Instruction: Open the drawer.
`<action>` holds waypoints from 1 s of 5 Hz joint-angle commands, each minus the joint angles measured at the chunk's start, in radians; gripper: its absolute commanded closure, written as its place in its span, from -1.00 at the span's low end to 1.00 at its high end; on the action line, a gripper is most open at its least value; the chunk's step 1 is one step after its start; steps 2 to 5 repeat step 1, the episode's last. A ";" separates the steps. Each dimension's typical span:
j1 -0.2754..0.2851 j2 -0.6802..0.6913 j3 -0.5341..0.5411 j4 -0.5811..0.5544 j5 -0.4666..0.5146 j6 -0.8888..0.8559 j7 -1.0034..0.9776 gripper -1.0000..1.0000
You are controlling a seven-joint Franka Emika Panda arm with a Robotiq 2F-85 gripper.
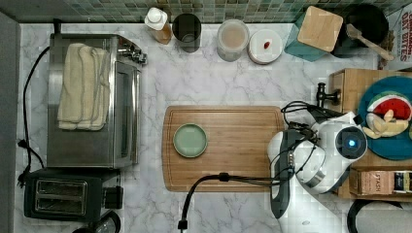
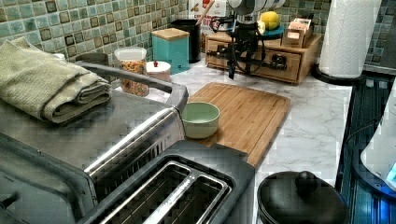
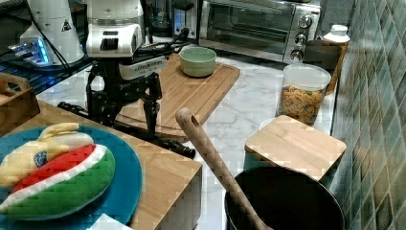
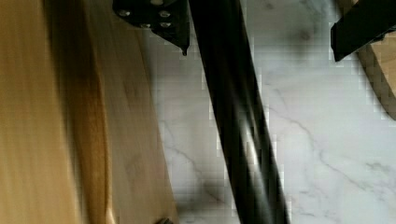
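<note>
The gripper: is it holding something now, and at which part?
Nothing is held yet. The gripper is open, one finger on each side of the drawer's black bar handle, not closed on it.

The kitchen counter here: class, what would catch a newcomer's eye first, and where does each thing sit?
The white robot arm stands out, its gripper lowered with open jaws either side of the black bar handle of the wooden drawer. On top of the drawer unit sits a blue plate holding a bright toy watermelon slice. A green bowl rests on the cutting board mid-counter.
</note>
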 commanded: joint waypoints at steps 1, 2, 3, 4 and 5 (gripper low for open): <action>0.309 -0.102 0.177 -0.176 -0.010 0.038 0.359 -1.00; 0.309 -0.102 0.177 -0.176 -0.010 0.038 0.359 -1.00; 0.309 -0.102 0.177 -0.176 -0.010 0.038 0.359 -1.00; 0.309 -0.102 0.177 -0.176 -0.010 0.038 0.359 -1.00; 0.309 -0.102 0.177 -0.176 -0.010 0.038 0.359 -1.00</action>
